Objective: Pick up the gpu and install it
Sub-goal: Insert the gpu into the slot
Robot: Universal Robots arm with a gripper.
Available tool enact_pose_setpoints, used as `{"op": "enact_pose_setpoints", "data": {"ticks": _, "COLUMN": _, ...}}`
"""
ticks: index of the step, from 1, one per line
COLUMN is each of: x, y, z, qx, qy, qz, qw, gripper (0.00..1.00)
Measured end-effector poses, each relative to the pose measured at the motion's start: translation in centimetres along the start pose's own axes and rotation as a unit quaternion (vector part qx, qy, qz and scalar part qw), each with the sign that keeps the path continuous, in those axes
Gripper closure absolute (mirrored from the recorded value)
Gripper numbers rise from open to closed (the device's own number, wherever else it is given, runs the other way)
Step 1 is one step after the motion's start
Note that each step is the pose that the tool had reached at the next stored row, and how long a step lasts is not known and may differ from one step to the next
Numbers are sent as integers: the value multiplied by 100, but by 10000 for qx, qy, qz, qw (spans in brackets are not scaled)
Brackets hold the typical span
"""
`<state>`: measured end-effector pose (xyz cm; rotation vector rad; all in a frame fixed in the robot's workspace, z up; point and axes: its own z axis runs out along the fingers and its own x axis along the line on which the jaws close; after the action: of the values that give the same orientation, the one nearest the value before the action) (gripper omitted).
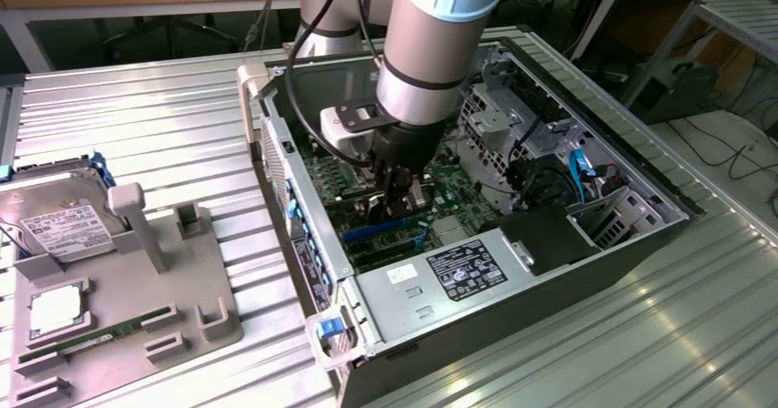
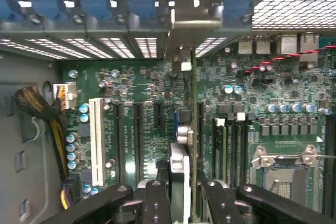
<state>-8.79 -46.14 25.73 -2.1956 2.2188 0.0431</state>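
Observation:
The gpu (image 1: pixel 411 200) hangs upright inside the open computer case (image 1: pixel 486 321), just above the green motherboard (image 1: pixel 460 188), and my gripper (image 1: pixel 399 186) is shut on it. In the wrist view the gpu (image 2: pixel 182 135) appears edge-on as a thin strip between my two black fingers (image 2: pixel 156 200), with my gripper (image 2: pixel 184 195) clamped around it. The card runs toward the rear slot openings (image 2: pixel 181 24) of the case. It stands over the motherboard (image 2: pixel 147 93), between the black expansion slots (image 2: pixel 137 135) and the RAM slots (image 2: pixel 226 145). I cannot tell whether its edge touches a slot.
A grey holder (image 1: pixel 182 280) on the exterior view's left carries a hard drive (image 1: pixel 55 217), a green RAM stick (image 1: pixel 97 335) and a CPU (image 1: pixel 55 308). Inside the case sit a labelled power supply (image 1: pixel 468 270), a drive cage (image 1: pixel 511 117), a cable bundle (image 2: pixel 39 108) and a CPU socket (image 2: pixel 286 171).

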Motion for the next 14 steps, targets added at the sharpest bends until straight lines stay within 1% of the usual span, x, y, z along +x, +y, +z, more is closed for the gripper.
{"op": "enact_pose_setpoints", "data": {"ticks": 8, "x": 8, "y": -1, "z": 5, "qx": -2, "qy": 0, "qz": 0, "qw": 10000, "gripper": 72}}
{"op": "enact_pose_setpoints", "data": {"ticks": 14, "x": 10, "y": -1, "z": 69, "qx": -7, "qy": 0, "qz": 0, "qw": 10000, "gripper": 72}}
